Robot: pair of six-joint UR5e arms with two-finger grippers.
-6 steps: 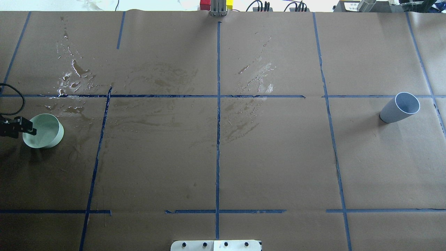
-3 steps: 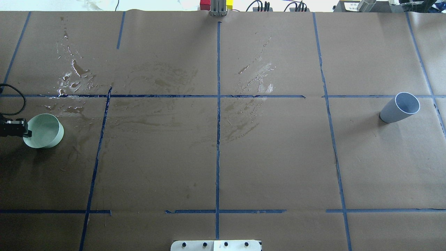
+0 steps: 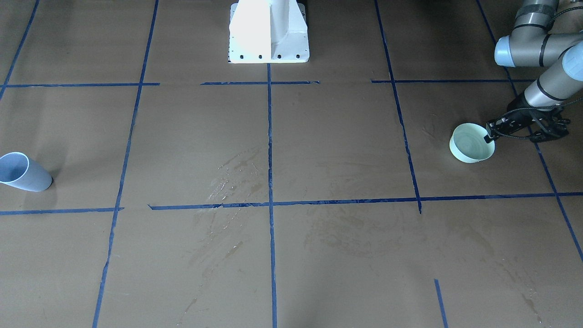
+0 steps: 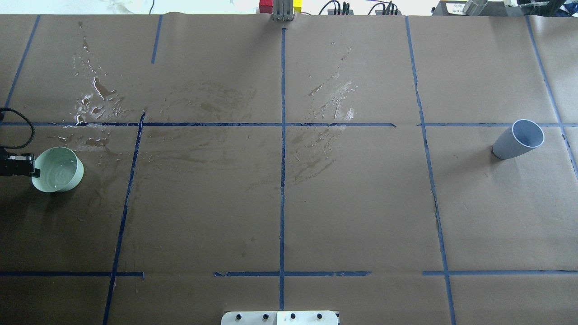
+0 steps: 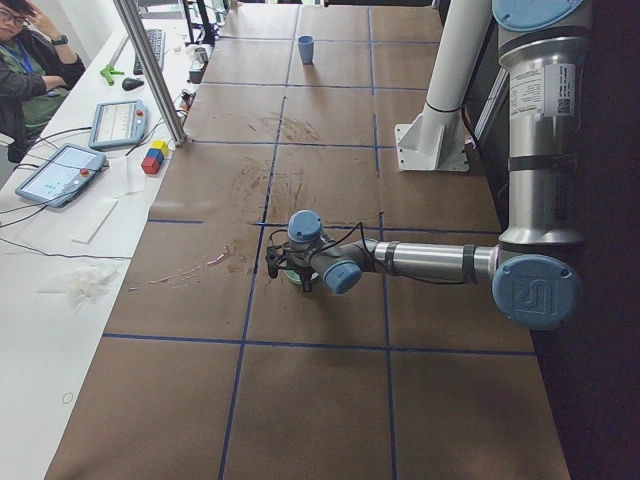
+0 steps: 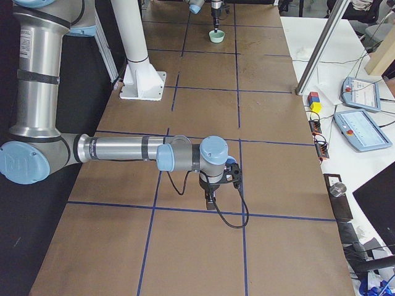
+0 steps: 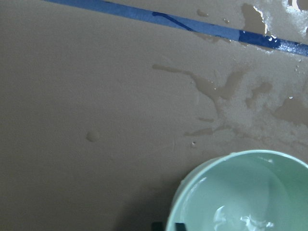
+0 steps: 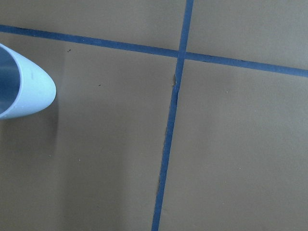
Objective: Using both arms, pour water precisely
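Observation:
A pale green bowl (image 4: 58,169) stands at the table's far left and holds the water (image 7: 240,219), clear and glossy with faint ripples. My left gripper (image 4: 34,170) sits at the bowl's left rim, its fingers close together astride the rim; it also shows in the front view (image 3: 491,135). A grey-blue cup (image 4: 519,139) stands at the far right, also seen in the right wrist view (image 8: 19,82). My right gripper (image 6: 210,202) shows only in the exterior right view, well above the table. It is open.
Wet streaks and puddles lie beyond the bowl (image 4: 97,101) and near the centre line (image 4: 334,101). The white pedestal (image 3: 268,32) stands at the robot's edge. Blue tape lines grid the brown paper. Tablets (image 5: 60,175) and an operator are past the far edge.
My left gripper's fingers have drawn together at the bowl's left rim. The water now shows ripples. The cup has not moved.

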